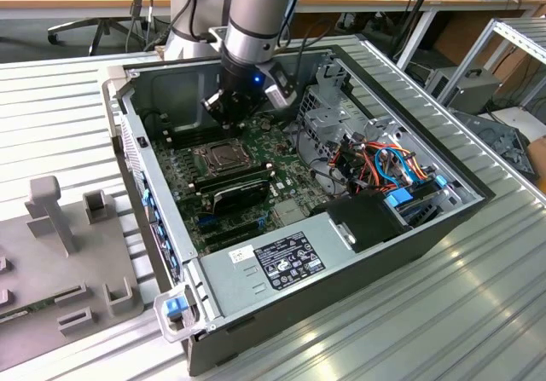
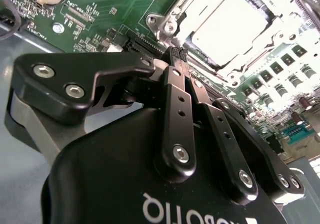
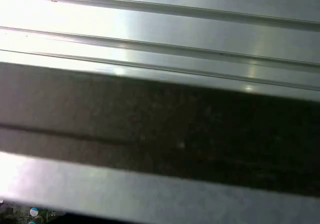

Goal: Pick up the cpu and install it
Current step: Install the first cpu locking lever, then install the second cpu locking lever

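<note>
I'm hovering my gripper [image 2: 178,53] inside the open PC case [image 1: 409,228], fingers [image 2: 176,108] pressed together, gripping nothing — cpu [image 2: 232,26] is sitting in its socket [image 1: 223,155] on the green mobo [image 1: 183,189], just beside my tips.

The pale silver-grey square cpu [image 2: 235,26] is glared to near white in the second wrist view, its surface detail lost. The black two-fingered gripper [image 2: 179,53] covers the green motherboard [image 2: 105,11] beside the cpu, and its body is cut off at the edge. In the exterior view the grey arm [image 1: 256,19] hides the motherboard's far corner.
</note>
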You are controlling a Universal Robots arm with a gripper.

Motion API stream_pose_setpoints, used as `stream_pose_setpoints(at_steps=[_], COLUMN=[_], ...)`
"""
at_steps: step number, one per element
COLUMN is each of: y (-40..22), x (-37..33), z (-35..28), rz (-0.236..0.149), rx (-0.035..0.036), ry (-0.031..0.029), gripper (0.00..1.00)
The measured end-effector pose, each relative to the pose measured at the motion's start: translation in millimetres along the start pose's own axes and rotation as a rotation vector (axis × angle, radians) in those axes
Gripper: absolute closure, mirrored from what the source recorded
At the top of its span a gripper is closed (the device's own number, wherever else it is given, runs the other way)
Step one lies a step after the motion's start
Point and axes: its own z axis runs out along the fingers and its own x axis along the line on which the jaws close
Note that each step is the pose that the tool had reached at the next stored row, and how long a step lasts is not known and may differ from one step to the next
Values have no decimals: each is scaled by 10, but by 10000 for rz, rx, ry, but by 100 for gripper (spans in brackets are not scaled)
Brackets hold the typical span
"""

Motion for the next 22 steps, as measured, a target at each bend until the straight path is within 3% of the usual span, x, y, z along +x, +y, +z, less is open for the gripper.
stream_pose_setpoints(at_steps=[6, 9, 17, 22], y=[-73, -113, -206, -291], x=[-6, -6, 2, 8], z=[-22, -71, -130, -150], rz=[-2, -2, -2, -2], rx=[-24, -28, -27, -30], ry=[0, -1, 0, 2], gripper=[89, 89, 89, 89])
